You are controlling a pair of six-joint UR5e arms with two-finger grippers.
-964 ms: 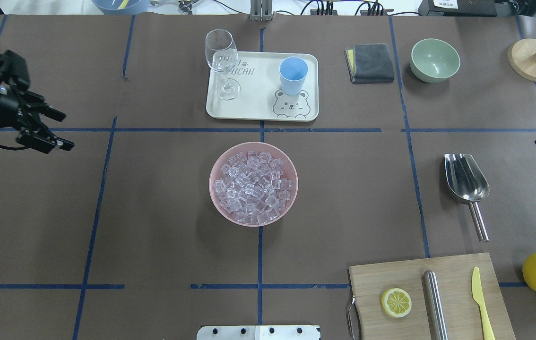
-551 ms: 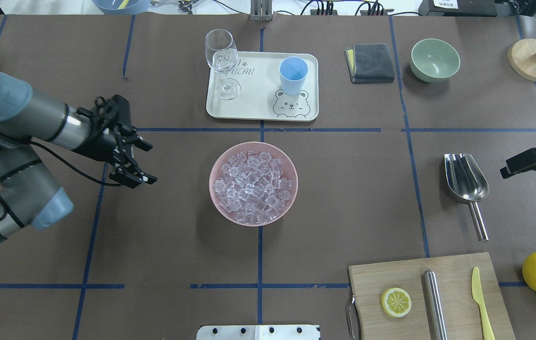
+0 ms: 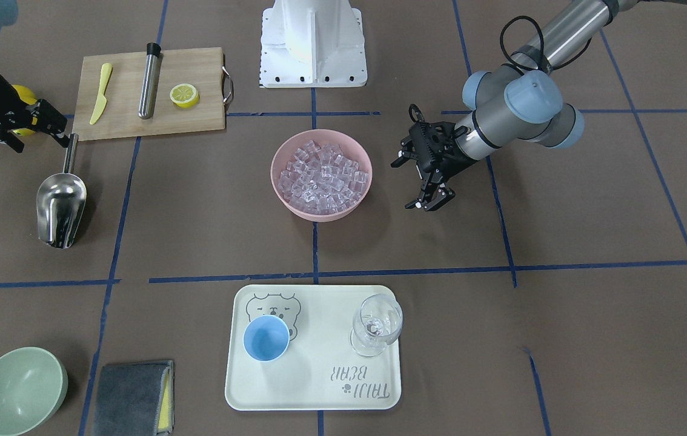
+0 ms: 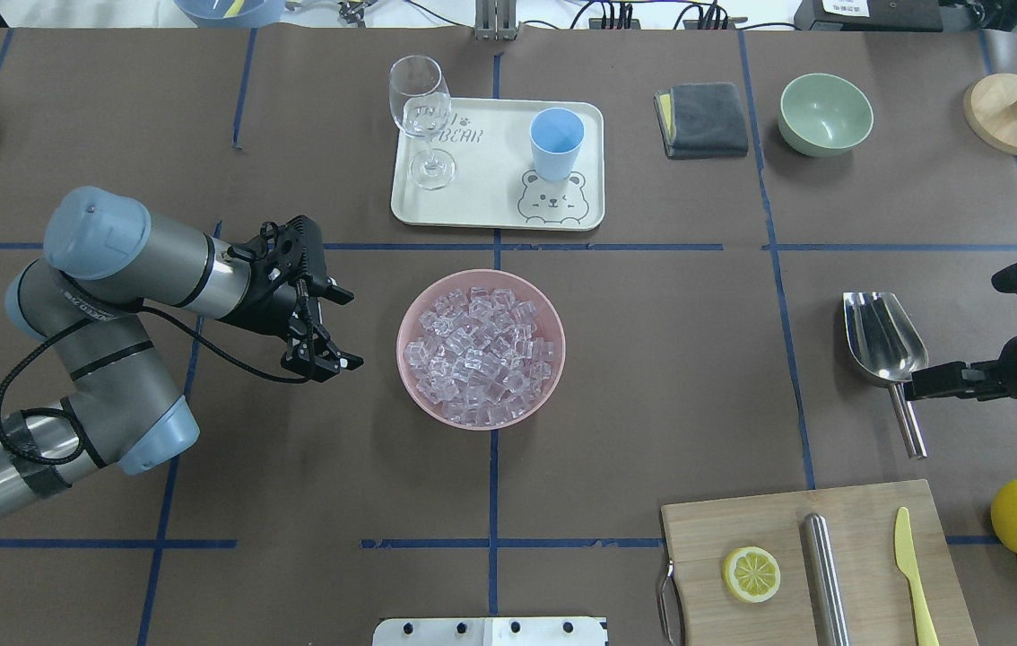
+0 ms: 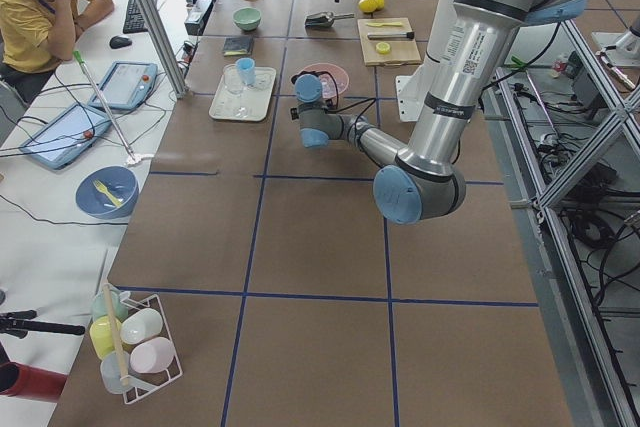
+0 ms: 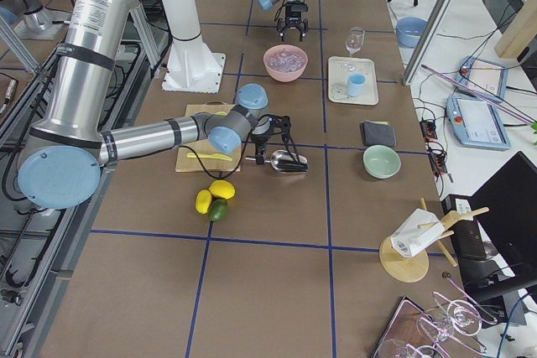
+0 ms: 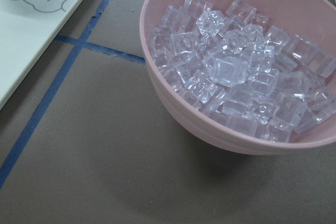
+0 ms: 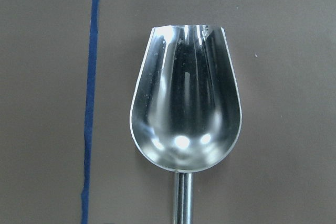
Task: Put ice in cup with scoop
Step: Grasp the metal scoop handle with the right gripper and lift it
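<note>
Toward the counter's [image 4: 652,359] near right, scoop [image 4: 883,345] flat, long axis near-to-far, handle toward the robot, trough mouth pointing away; right end effector [image 4: 917,386] spread open at the handle, gripping nothing. Farther in, ice [image 4: 480,354] heaped in pink bowl [image 4: 400,352], left end effector [image 4: 353,329] beside it, open, empty; beyond, cup [image 4: 556,144] upright on tray [image 4: 491,202].

A wine glass [image 4: 423,117] stands on the tray [image 4: 482,193]. A wooden board [image 4: 706,538] holds 1 lemon slice [image 4: 751,575], a steel tube [image 4: 827,574] and, seemingly, a plastic knife [image 4: 910,565].
</note>
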